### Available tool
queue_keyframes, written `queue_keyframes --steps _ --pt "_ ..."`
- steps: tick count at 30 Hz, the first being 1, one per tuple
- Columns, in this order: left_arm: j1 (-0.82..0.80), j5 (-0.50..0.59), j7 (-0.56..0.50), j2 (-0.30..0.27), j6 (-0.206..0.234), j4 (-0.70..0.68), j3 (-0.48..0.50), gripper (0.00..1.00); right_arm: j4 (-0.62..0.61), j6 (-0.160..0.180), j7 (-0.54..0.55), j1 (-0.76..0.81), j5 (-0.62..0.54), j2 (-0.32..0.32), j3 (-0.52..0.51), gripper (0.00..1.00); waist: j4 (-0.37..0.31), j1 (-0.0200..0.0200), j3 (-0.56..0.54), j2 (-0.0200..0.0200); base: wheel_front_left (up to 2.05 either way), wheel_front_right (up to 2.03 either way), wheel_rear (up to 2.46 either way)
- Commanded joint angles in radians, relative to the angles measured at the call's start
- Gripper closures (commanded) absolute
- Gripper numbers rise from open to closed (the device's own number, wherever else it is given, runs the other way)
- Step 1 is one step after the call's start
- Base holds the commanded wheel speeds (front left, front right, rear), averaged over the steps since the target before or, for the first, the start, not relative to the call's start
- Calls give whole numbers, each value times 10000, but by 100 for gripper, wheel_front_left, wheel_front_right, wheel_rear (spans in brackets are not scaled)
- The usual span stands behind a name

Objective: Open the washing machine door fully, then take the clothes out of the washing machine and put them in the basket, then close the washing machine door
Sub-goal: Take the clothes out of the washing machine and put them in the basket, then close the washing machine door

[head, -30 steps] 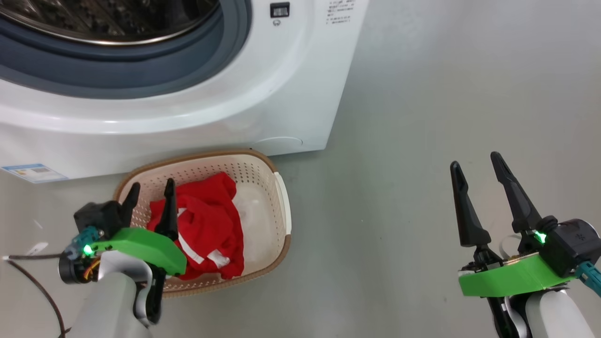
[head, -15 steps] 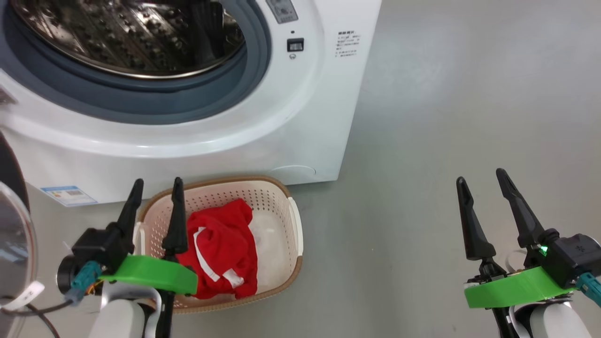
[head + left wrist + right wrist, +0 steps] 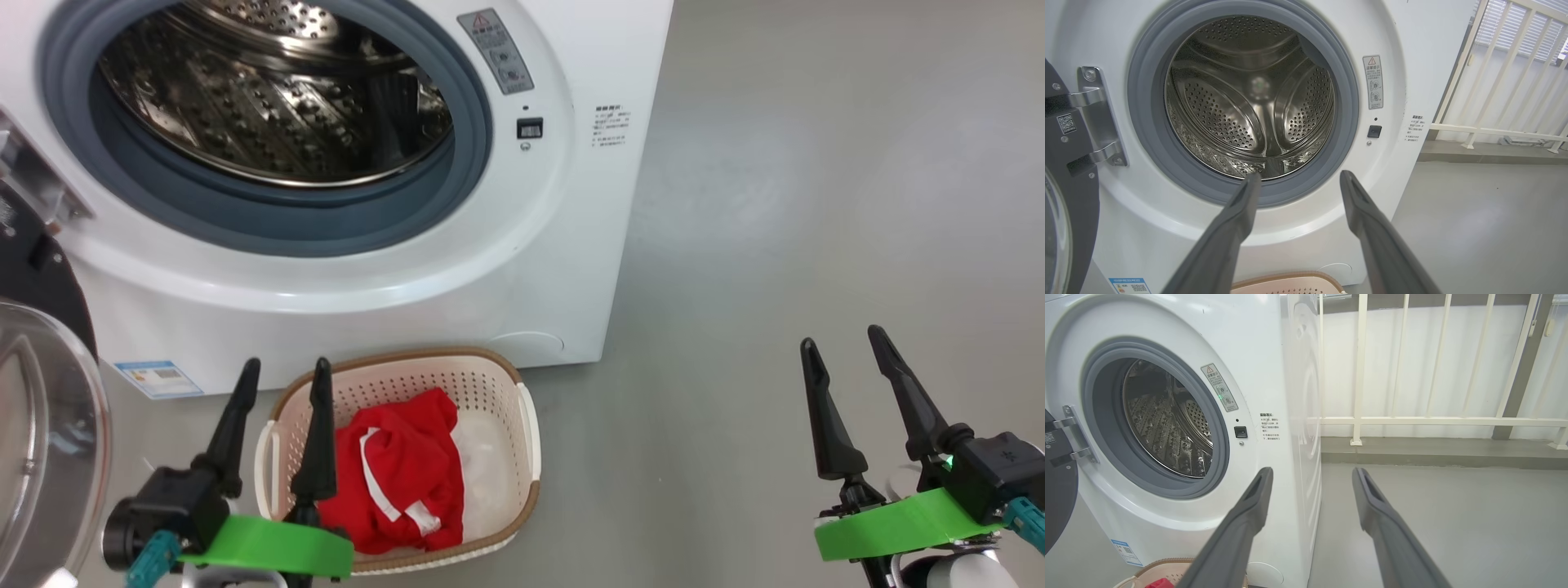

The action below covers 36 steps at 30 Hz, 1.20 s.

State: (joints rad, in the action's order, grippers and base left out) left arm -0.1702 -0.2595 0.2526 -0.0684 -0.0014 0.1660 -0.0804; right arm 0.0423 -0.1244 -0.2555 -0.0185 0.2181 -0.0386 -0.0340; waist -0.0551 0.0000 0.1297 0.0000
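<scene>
The washing machine (image 3: 563,204) stands with its steel drum (image 3: 1253,106) showing no garments inside. The washing machine door (image 3: 37,425) hangs swung out at the left, black ring and glass bowl facing me. On the floor in front sits the cream basket (image 3: 408,357), with the red clothes (image 3: 400,478) and a white piece (image 3: 486,465) lying in it. My left gripper (image 3: 286,367) is open and empty over the basket's left rim, pointing at the drum mouth (image 3: 1299,174). My right gripper (image 3: 842,336) is open and empty over bare floor, well right of the machine (image 3: 1312,470).
Grey floor (image 3: 775,204) stretches to the right of the machine. A white railing (image 3: 1412,420) on a low step runs behind it. The door's metal hinge (image 3: 1094,118) juts from the machine's left side. A blue label (image 3: 157,378) sits low on the front.
The head camera has tilted up, so the drum and door have come into view. My left gripper has risen and tipped up to point about level at the machine; both grippers stay open.
</scene>
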Motion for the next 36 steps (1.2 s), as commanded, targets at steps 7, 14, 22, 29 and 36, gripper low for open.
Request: queue_keyframes --steps 7,14,22,29,36 --pt "893 47 89 -27 112 -893 305 0 -257 -63 -63 381 -117 -116 103 0 81 0 -718 0 0 0 0" --pt "1501 125 37 -38 354 -1360 259 0 -328 -63 -63 708 -86 -116 17 0 38 0 -1034 0 0 0 0" --pt "2013 124 -16 -102 420 -1586 174 0 -343 -63 -63 1029 -34 -116 -95 0 -39 0 -1345 0 0 0 0" --pt "2072 192 -47 -230 467 -1671 120 0 -366 -63 -63 1087 -25 -116 -133 0 -62 0 -1426 0 0 0 0" --pt "2110 158 -39 -289 495 -1715 103 0 -423 -63 -63 1133 -25 -116 -156 0 -57 0 -1426 0 0 0 0"
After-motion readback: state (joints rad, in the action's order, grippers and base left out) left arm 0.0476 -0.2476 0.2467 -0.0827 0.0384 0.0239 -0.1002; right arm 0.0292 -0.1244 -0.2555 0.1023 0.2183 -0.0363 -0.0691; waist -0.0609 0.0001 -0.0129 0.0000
